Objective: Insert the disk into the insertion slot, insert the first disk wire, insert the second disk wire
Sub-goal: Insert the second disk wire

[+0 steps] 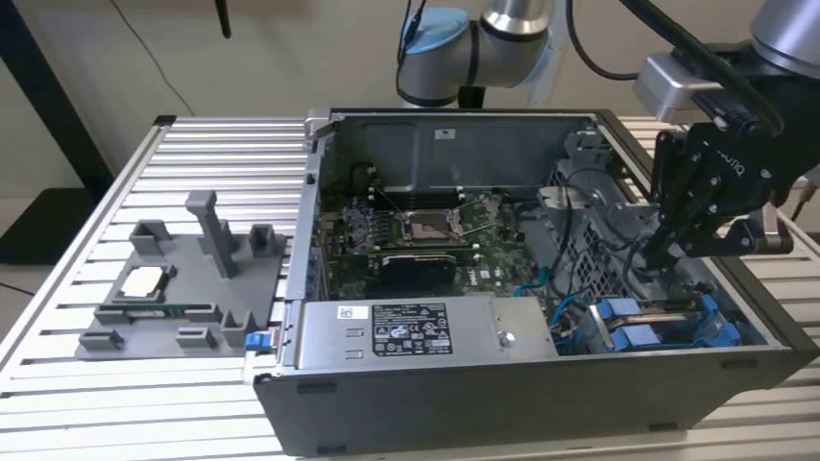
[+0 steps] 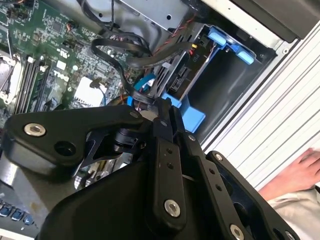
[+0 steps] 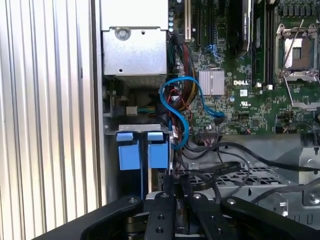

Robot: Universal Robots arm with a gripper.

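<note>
Down in the corner of the open case (image 1: 513, 408) at the exterior view's right, my claw (image 1: 656, 257) reaches inside, tips low beside the slot (image 1: 725, 328). The disk (image 1: 637, 338) stands in that slot, on its edge, its blue carrier showing against the grey bay walls. In the second wrist view the disk's (image 2: 181, 79) dark connector end faces the board (image 2: 45, 60), framed in blue, and my claw (image 2: 162, 107) sits just in front of it. My fingers (image 2: 162, 150) are drawn close together, nearly touching; whether they pinch anything between them I cannot tell. Past the tips, black wires (image 2: 125, 47) loop toward the disk's end, and a blue wire (image 3: 182, 107) curls between the board and the bay in the first wrist view, where my claw (image 3: 176, 184) sits close to two blue tabs (image 3: 129, 152). Whether any wire is plugged into the disk I cannot make out. A grey labelled box (image 1: 410, 331) lies inside the case, just beside the slot. The case stands on a slatted worktop (image 1: 192, 144); a grey fixture plate (image 1: 180, 288) rests on it at the exterior view's left. A person's hand (image 2: 296, 172) shows over the slats, outside the case.
</note>
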